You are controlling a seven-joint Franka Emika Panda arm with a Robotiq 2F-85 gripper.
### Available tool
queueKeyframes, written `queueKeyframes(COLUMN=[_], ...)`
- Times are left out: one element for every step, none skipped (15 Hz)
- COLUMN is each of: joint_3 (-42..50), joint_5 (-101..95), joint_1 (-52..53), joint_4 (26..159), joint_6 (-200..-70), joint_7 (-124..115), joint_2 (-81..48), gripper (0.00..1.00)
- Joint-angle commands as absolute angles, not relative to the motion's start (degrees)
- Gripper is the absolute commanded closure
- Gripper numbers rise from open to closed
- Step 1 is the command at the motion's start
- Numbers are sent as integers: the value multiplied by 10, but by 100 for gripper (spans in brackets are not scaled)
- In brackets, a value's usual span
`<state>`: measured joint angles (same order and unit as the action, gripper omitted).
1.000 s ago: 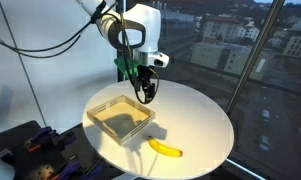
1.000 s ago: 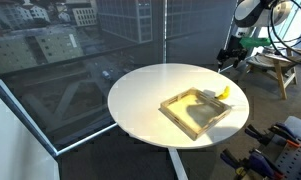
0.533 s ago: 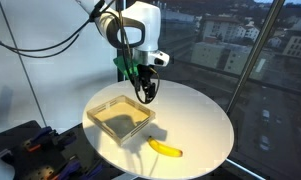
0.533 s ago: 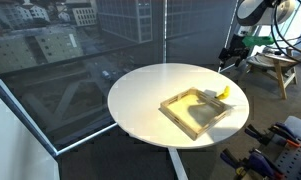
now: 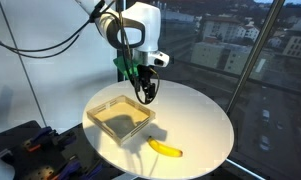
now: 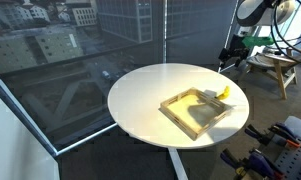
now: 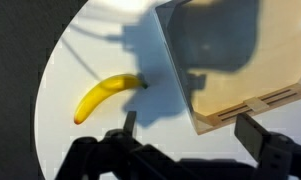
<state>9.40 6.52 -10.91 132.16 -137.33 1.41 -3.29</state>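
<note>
My gripper (image 5: 146, 95) hangs open and empty above the round white table (image 5: 205, 125), over one corner of a shallow wooden tray (image 5: 120, 118). In the wrist view the fingertips (image 7: 190, 128) straddle the tray's corner (image 7: 230, 70) from well above. A yellow banana (image 5: 166, 149) lies on the table near its front edge, apart from the tray; it shows in the wrist view (image 7: 105, 95) to the left of the tray. In an exterior view the tray (image 6: 198, 110) and the banana (image 6: 223, 92) sit on the right half of the table, and the gripper (image 6: 228, 58) is at the far right.
Glass walls with a city view surround the table. A wooden chair (image 6: 270, 68) stands behind the arm. Dark equipment with red parts (image 5: 35, 150) sits on the floor beside the table. Black cables (image 5: 40, 45) hang by the arm.
</note>
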Motion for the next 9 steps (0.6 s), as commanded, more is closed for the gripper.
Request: queueKeyframes(joint_3=[95,95,94,94,93,92,92,91,90], joint_5=[62,62,63,64,63,64,63,64,65], joint_1=[-106,-106,-105,-104,-103,-101,-100,-98,-96], joint_4=[1320,1320,1320,1320,1321,1322,1323,1324,1325], joint_6=[-1374,-1372,-1372,-1371,-1371,-1371,-1371,-1370,-1369], joint_7=[18,18,19,20,20,21,20,21,22], joint_2=[-26,-24,-23,-20,-19,-16,-14,-11,-7], gripper=[0,0,0,0,0,0,0,0,0])
